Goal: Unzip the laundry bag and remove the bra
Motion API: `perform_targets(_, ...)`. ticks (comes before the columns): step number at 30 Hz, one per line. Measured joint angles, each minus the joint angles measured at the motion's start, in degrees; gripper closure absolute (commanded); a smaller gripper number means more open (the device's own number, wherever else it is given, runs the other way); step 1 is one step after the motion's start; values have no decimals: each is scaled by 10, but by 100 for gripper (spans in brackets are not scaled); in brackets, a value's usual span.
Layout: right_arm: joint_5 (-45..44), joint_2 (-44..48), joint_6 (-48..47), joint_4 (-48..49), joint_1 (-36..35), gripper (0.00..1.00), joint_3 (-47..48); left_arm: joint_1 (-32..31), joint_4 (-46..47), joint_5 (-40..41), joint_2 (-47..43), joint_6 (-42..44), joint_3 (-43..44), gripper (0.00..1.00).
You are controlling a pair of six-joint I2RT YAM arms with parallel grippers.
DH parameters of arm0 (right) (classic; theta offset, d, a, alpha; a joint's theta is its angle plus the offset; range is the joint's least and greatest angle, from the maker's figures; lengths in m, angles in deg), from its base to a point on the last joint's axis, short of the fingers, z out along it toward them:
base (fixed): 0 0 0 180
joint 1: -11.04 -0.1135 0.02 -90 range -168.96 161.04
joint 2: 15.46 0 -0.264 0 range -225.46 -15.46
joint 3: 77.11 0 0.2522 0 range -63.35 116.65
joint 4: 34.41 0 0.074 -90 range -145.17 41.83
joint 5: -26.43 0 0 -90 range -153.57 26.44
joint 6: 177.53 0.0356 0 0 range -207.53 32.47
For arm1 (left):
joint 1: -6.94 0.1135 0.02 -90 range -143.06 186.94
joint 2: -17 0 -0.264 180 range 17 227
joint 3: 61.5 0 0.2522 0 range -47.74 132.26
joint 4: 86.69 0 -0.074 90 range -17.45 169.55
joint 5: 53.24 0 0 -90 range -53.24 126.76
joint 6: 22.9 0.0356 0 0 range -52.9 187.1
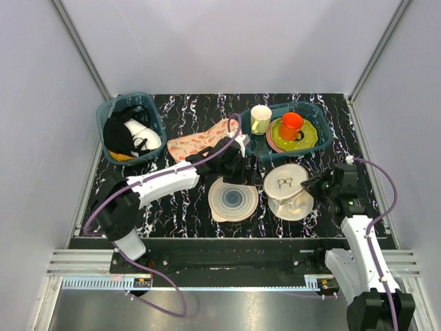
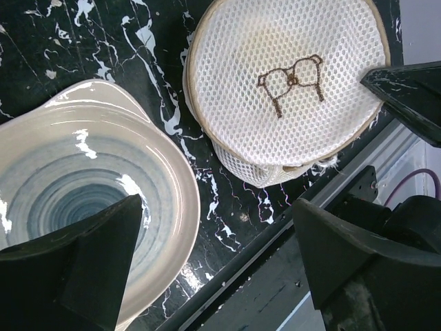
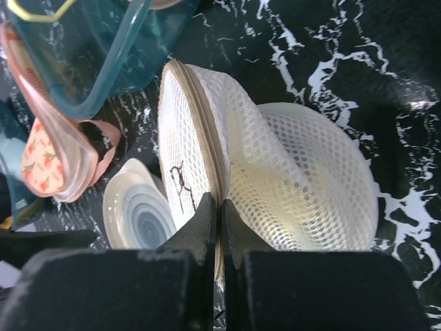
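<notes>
The bag [image 1: 288,189] sits near the right front of the table [image 1: 200,114], drawing side up, zip closed along its rim. My right gripper [image 3: 219,207] has its fingers pressed together at that zip seam; I cannot tell whether they pinch the pull. Just to the left lies a ringed plate [image 1: 233,200], and my left gripper [image 2: 220,234] is spread wide above it.
</notes>
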Motion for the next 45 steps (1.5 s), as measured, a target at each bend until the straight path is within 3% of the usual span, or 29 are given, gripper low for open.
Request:
perform_targets(9,91,41,43,14,0,100,53,1,5,-12,4,13,-7,11)
perform_targets(13,156,51,88,85,0,100,75,20,-10,-11,-78,15,-52,9)
perform_targets(19,217,15,142,187,0,100,79,89,-5,-22,-220,-19,-53,1)
perform_targets(23,229,-11,161,216,0,100,80,105,56,-62,-240,-64,-68,1)
perform_targets(32,239,-23,195,278,-2,100,80,96,247,-170,-123,-232,-199,1)
perform_targets(45,245,-23,200,279,-2,100,80,96,508,-180,-82,-368,-224,1)
